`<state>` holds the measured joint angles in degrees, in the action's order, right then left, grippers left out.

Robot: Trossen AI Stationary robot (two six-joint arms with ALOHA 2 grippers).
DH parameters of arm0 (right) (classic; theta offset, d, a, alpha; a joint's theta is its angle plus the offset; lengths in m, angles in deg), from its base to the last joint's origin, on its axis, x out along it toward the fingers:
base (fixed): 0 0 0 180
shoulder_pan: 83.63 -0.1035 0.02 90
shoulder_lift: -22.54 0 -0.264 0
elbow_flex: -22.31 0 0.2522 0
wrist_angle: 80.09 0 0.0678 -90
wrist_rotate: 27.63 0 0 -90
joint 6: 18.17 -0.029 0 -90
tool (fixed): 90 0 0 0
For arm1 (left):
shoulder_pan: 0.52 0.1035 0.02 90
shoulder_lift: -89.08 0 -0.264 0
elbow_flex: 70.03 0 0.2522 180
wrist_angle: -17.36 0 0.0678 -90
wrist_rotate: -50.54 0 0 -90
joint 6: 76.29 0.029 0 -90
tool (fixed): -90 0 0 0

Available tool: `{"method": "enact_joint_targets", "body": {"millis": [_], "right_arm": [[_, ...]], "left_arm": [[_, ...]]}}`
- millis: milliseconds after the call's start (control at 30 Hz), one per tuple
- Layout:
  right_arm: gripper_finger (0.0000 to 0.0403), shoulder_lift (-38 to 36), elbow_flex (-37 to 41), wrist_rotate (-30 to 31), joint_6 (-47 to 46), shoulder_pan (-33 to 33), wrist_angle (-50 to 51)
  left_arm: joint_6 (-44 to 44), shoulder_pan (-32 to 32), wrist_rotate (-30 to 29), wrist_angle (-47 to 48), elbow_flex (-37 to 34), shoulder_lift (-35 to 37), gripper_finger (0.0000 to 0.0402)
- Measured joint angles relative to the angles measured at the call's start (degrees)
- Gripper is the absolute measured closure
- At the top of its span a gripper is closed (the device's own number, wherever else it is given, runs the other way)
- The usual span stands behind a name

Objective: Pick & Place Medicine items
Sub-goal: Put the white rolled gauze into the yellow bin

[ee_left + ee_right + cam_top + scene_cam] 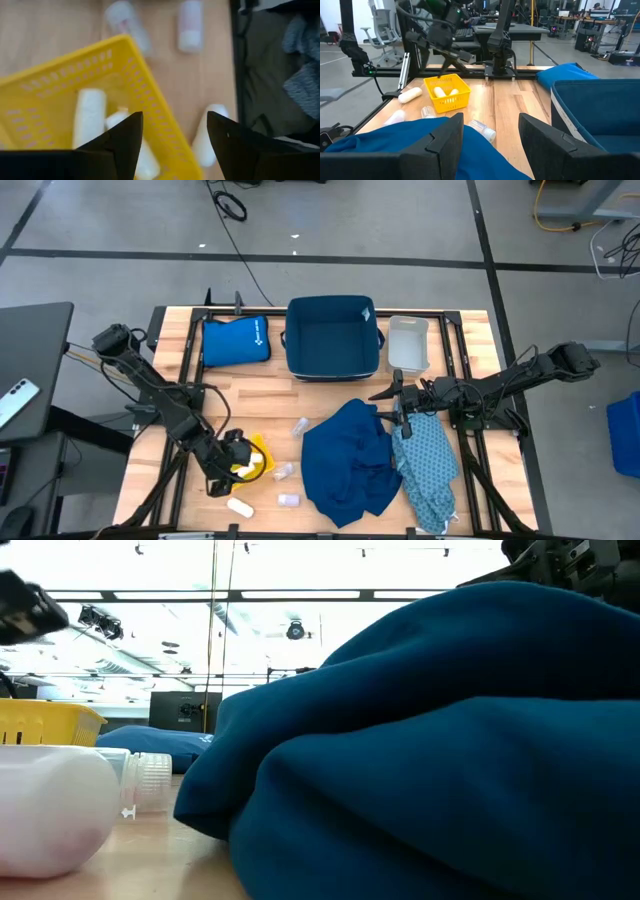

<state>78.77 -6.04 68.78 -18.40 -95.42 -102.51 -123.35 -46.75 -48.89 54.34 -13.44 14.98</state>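
- Left claw (240,452): hovers over the yellow tray (45,85) near the desk's front-left corner; in the left wrist view its fingers (120,140) stand parted with nothing between them.
- Yellow tray, contents: two cream-white packs (90,117) lying inside, side by side; the right wrist view shows the same pair (445,92). Judged as placed.
- Medicine items outside the tray, nearest the front edge: one oblong white pack (240,507) on the desk (270,395) just in front of the tray; one small bottle (288,500) beside it toward the blue cloth (345,460).
- Medicine items outside the tray, further in: one whitish bottle (283,471) just beside the tray; one clear bottle (299,427) further back, close to the cloth's edge. Judged as four loose pieces left to move; more may lie under the cloths, which cannot be told.
- Low view: a large pale bottle (50,805) and a ribbed-cap clear bottle (150,780) lying on the wood, the blue cloth filling most of the frame.
- Right claw (398,418): waits over the blue cloth and the patterned cloth (425,465) right of centre, fingers parted, empty.
- Back edge: flat blue pouch (235,340), dark blue bin (332,337), white tray (408,342).
- Progress, as a judgement: roughly a third done.
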Motion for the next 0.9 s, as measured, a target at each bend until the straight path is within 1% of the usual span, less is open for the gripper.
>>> {"method": "enact_joint_targets", "body": {"millis": [67, 167, 333, 533, 667, 767, 900], "right_arm": [[0.0204, -0.02, 0.00, 0.00, 0.04, 0.02, 0.00], [0.0204, 0.00, 0.00, 1.18, 0.22, 0.00, 0.00], [0.0204, -0.02, 0.00, 1.79, 1.12, 0.02, 0.04], [0.0204, 0.00, -0.01, 1.79, 1.09, 0.01, 0.17], [0.0204, 0.00, 0.00, 1.86, 0.90, -0.04, 0.24], [0.0204, -0.02, 0.00, 1.94, 0.90, -0.04, 0.48], [0.0204, -0.01, -0.01, 1.92, 0.92, -0.04, 0.59]], "left_arm": [[-0.13, -0.79, -1.10, -0.24, 0.74, -0.19, 0.0177], [-0.11, -1.73, -1.22, -1.04, 1.60, -1.88, 0.0177], [2.21, -2.59, -1.38, -0.65, 4.94, -7.49, 0.0177], [8.62, -5.10, -6.84, 5.63, 13.69, -14.28, 0.0179], [10.59, -7.52, -9.99, 11.01, 19.13, -18.77, 0.0185], [10.69, -9.01, -9.73, 12.68, 21.57, -22.25, 0.0187], [10.59, -10.64, -7.82, 12.98, 23.45, -26.66, 0.0188]]}}
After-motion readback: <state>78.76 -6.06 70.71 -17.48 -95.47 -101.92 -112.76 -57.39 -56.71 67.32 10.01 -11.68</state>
